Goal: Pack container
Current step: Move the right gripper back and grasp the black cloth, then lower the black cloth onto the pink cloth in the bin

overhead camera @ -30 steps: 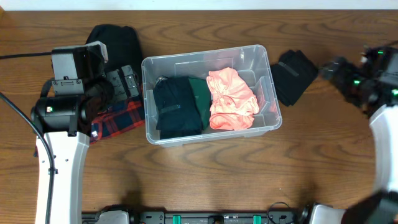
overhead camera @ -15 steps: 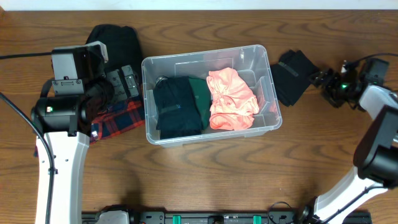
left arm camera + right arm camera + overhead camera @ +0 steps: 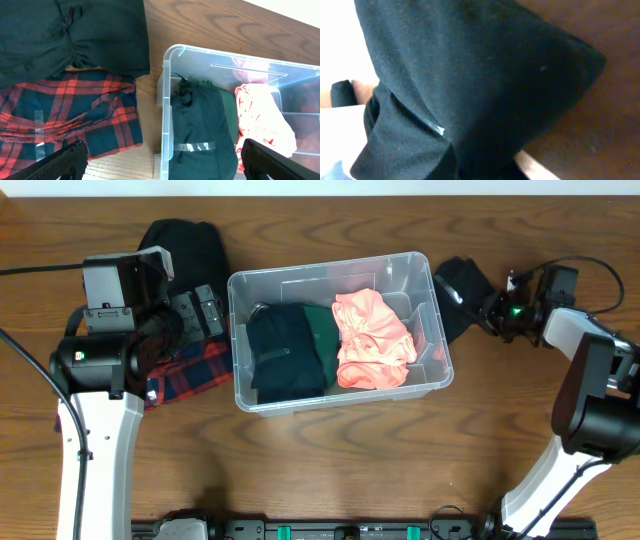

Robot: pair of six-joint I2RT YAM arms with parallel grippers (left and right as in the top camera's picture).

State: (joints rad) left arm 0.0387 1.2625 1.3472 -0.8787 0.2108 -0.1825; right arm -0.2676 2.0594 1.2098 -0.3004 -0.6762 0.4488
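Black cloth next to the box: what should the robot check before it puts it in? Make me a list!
1. Right hand reaches the black cloth: ok, it sits at the cloth's edge.
2. Cloth is gripped: ok. The right wrist view shows mostly black fabric.
3. Room in the container: ok, some bare floor shows along its right wall beside the orange cloth.
4. Left hand is out of the way: ok, it is open over the plaid shirt, outside the container.
5. Cloth clears the wall: not ok yet. The cloth lies on the table against the container's side.
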